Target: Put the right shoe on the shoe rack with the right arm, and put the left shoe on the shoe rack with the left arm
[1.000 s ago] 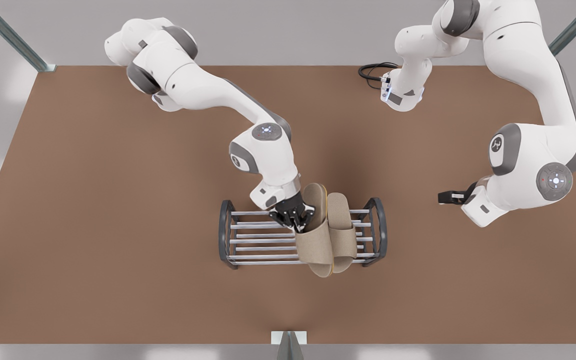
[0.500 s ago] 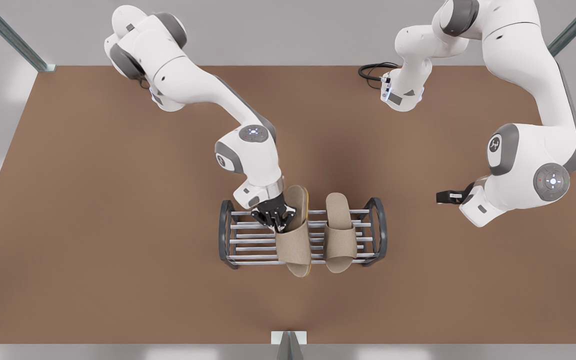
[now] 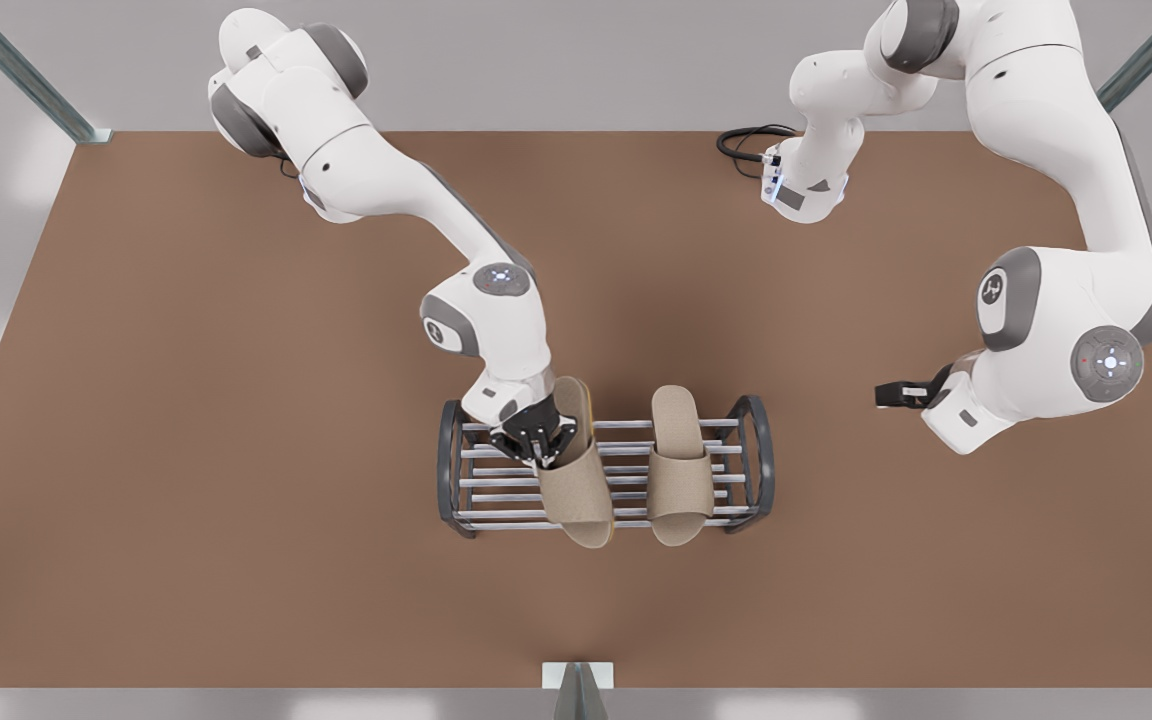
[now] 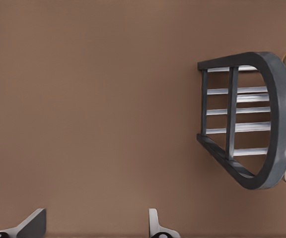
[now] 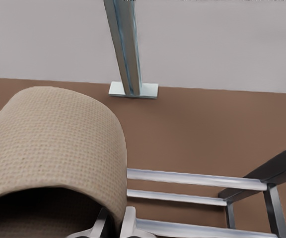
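1. Centrally, the right pincer [image 3: 537, 443] is clenched on the strap edge of the right shoe [image 3: 576, 490], above the half of the shoe rack [image 3: 450, 470] on the front view's left. In the right wrist view its two fingers pinch the woven band from below.
2. Right shoe: a beige open-toed slipper with a broad woven strap [image 5: 53, 148] and a thin yellow sole edge. It sits slightly tilted over the top bars; whether its sole rests on them cannot be told.
3. Left shoe [image 3: 678, 470]: a matching slipper lying flat across the top tier, beside the right shoe but apart from it, near the end frame on the front view's right.
4. Shoe rack: dark grey arched end frames joined by pale silver bars, standing on the brown counter [image 3: 186, 450].
5. Left pincer [image 3: 891, 395]: released, fingers spread and empty, well apart from the rack on the front view's right; this arm waits, its wrist camera facing the rack's end frame [image 4: 277, 119].
6. Progress, as judged: the left shoe is placed; the right shoe is over its place and remains to be let go.
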`<act>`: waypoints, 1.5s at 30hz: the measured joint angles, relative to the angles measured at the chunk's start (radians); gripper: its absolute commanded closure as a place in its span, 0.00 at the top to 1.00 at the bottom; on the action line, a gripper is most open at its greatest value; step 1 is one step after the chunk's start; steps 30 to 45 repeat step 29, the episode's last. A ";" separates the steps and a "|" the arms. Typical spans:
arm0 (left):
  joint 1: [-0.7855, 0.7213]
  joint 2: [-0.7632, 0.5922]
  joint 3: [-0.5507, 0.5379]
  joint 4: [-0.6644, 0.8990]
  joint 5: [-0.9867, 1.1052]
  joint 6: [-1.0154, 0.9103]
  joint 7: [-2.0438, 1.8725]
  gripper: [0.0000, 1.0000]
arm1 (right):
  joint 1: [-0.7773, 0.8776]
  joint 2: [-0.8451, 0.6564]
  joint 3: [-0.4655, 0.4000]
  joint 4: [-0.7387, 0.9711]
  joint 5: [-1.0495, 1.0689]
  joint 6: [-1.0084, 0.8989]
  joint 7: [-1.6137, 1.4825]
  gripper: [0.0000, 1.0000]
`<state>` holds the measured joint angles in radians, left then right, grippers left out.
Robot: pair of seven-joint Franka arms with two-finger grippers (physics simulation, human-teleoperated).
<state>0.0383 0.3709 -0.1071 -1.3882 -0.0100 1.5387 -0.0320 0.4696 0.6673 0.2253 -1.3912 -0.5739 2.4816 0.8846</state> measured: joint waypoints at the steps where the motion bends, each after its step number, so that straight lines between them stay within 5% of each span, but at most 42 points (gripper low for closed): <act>1: 0.000 0.000 0.000 0.000 0.000 0.000 0.000 1.00 | 0.000 0.000 -0.002 0.000 -0.004 0.000 -0.005 1.00; 11: -0.002 0.000 0.000 -0.001 0.000 0.000 0.000 1.00 | -0.020 -0.069 0.017 -0.032 -0.004 -0.030 -0.044 1.00; 17: 0.000 0.000 0.000 0.001 -0.001 0.000 0.000 1.00 | -0.380 -0.148 0.390 0.070 0.016 -0.211 -0.074 1.00; 21: 0.000 0.002 -0.001 0.002 -0.005 0.005 -0.004 1.00 | -0.508 -0.176 0.423 0.294 0.050 -0.488 -0.116 1.00; 25: -0.026 0.015 -0.006 -0.009 -0.007 0.021 -0.023 1.00 | -0.726 -0.258 0.429 0.281 0.105 -0.731 -0.156 1.00; 27: -0.036 0.016 -0.007 -0.014 -0.005 0.032 -0.038 1.00 | -0.741 -0.319 0.334 0.225 0.170 -0.808 -0.192 1.00; 29: -0.038 0.017 -0.008 -0.015 -0.004 0.038 -0.052 1.00 | -0.631 -0.437 0.036 0.090 0.295 -0.844 -0.251 1.00; 45: -0.038 0.017 -0.008 -0.015 -0.004 0.038 -0.052 1.00 | -0.631 -0.437 0.036 0.090 0.295 -0.844 -0.251 1.00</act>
